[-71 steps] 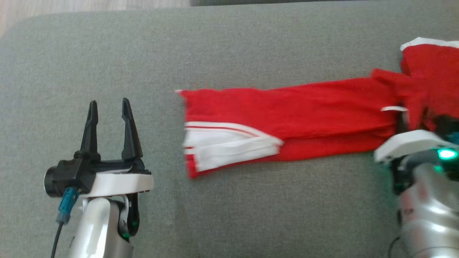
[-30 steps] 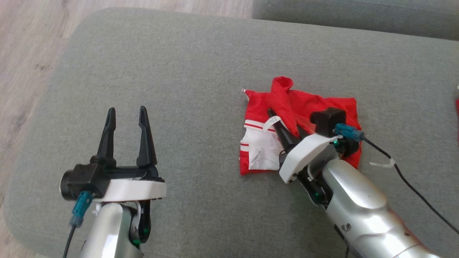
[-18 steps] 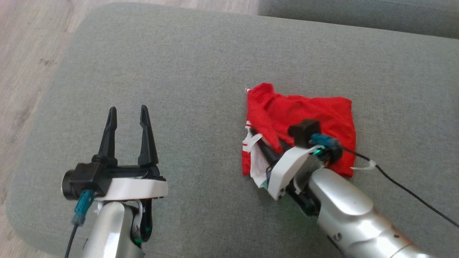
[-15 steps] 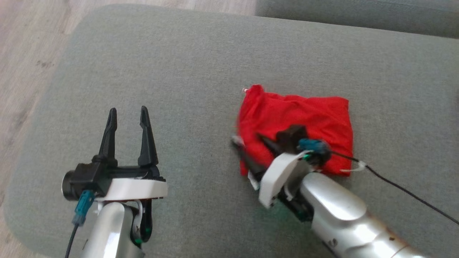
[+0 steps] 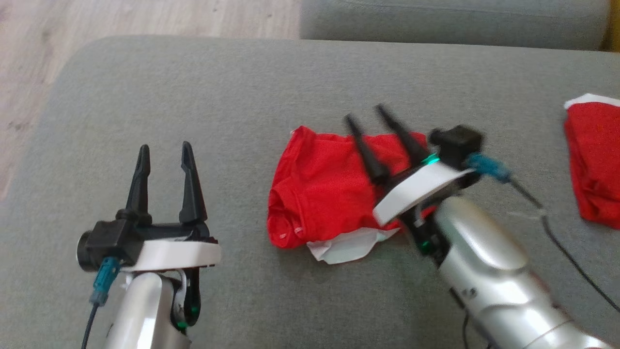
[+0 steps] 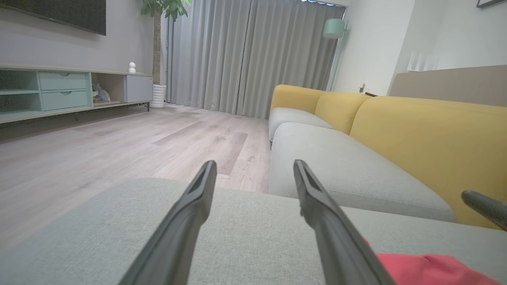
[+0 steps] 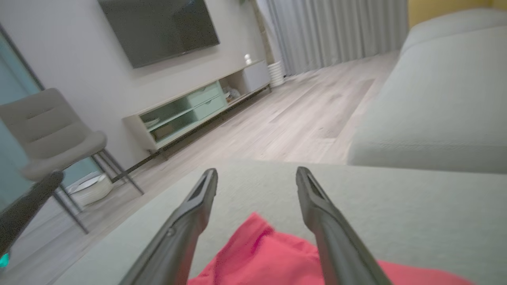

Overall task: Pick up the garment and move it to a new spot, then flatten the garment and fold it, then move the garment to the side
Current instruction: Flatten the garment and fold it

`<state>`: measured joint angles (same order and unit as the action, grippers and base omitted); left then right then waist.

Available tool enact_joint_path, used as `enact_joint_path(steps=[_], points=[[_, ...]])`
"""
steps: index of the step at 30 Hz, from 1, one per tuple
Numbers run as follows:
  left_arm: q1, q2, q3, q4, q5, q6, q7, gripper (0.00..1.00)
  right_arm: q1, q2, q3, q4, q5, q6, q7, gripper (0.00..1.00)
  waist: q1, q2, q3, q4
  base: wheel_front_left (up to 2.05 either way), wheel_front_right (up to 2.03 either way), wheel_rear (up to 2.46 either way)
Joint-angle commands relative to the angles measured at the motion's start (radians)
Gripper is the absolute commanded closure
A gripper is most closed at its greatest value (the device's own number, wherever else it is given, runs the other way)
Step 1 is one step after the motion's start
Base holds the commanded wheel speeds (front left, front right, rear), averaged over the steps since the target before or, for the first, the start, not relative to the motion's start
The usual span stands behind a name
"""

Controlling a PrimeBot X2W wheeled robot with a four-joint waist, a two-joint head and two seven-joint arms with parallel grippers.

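Note:
The red garment (image 5: 319, 189) lies bunched in a folded heap on the grey cushion (image 5: 193, 87), a white panel (image 5: 344, 247) sticking out at its near edge. My right gripper (image 5: 364, 113) hovers over the garment's right half, fingers spread, nothing between them. In the right wrist view the garment (image 7: 277, 257) lies below that open gripper (image 7: 256, 171). My left gripper (image 5: 164, 146) stands open at the lower left, well apart from the cloth. In the left wrist view that gripper (image 6: 254, 164) points across the cushion, with the garment's edge (image 6: 427, 269) at the lower right.
Another red and white cloth (image 5: 593, 165) lies at the cushion's right edge. A black cable (image 5: 557, 242) trails from my right wrist over the cushion. Wooden floor (image 5: 145, 19) lies beyond the cushion's left end. A yellow sofa back (image 6: 435, 134) and a grey chair (image 7: 51, 134) stand around.
My right gripper folded the red cloth over its white part, opened, let go and rose above it. The head camera has shifted. The left arm has moved only slightly.

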<state>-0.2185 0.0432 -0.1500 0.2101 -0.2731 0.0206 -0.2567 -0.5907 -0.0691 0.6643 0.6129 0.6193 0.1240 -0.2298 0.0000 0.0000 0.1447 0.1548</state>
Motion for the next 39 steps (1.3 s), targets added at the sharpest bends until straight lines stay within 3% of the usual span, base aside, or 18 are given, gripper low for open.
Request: enact_joint_path(steps=[1,6,11,13,18,25,26,27,39], points=[[-0.024,0.007,0.039,-0.041,0.001,-0.002,-0.005,0.0,-0.031,0.019,-0.051,-0.021,-0.039,0.007,-0.018,0.0,0.0,0.0,-0.013,-0.023,0.0,0.0,0.0],[-0.012,0.007,0.043,-0.054,0.006,-0.005,-0.005,0.0,0.027,0.019,-0.298,-0.05,-0.193,0.007,-0.031,0.0,0.0,0.0,-0.016,-0.063,0.0,0.0,0.0],[0.002,0.007,0.058,-0.046,0.017,0.011,-0.005,0.0,0.175,0.019,-0.512,-0.193,-0.327,0.007,-0.032,0.0,0.0,0.0,-0.021,-0.087,0.0,0.0,0.0],[0.014,0.007,0.068,-0.039,0.033,0.015,-0.005,0.0,0.242,0.019,-0.548,-0.249,-0.366,0.007,-0.032,0.0,0.0,0.0,-0.02,-0.099,0.0,0.0,0.0],[0.053,0.007,0.086,-0.025,0.028,0.016,-0.005,0.0,0.371,0.019,-0.585,-0.33,-0.323,0.007,-0.032,0.0,0.0,0.0,-0.016,-0.108,0.0,0.0,0.0],[0.022,0.007,0.062,-0.025,0.027,0.003,-0.005,0.0,0.344,0.019,-0.557,-0.347,-0.353,0.007,-0.032,0.0,0.0,0.0,0.024,-0.068,0.0,0.0,0.0],[0.014,0.007,0.057,-0.025,0.026,0.002,-0.005,0.0,0.33,0.019,-0.54,-0.343,-0.36,0.007,-0.032,0.83,0.0,0.0,0.033,-0.059,0.0,0.0,0.0],[0.008,0.007,0.052,-0.025,0.023,0.001,-0.005,0.0,0.312,0.019,-0.52,-0.34,-0.368,0.007,-0.032,1.0,0.0,0.0,0.042,-0.048,0.0,0.0,0.0],[-0.042,0.007,-0.006,-0.013,-0.019,0.013,-0.005,0.0,0.124,0.019,-0.239,-0.103,-0.392,0.007,0.067,1.0,0.0,0.0,0.121,0.096,0.0,0.0,0.0]])
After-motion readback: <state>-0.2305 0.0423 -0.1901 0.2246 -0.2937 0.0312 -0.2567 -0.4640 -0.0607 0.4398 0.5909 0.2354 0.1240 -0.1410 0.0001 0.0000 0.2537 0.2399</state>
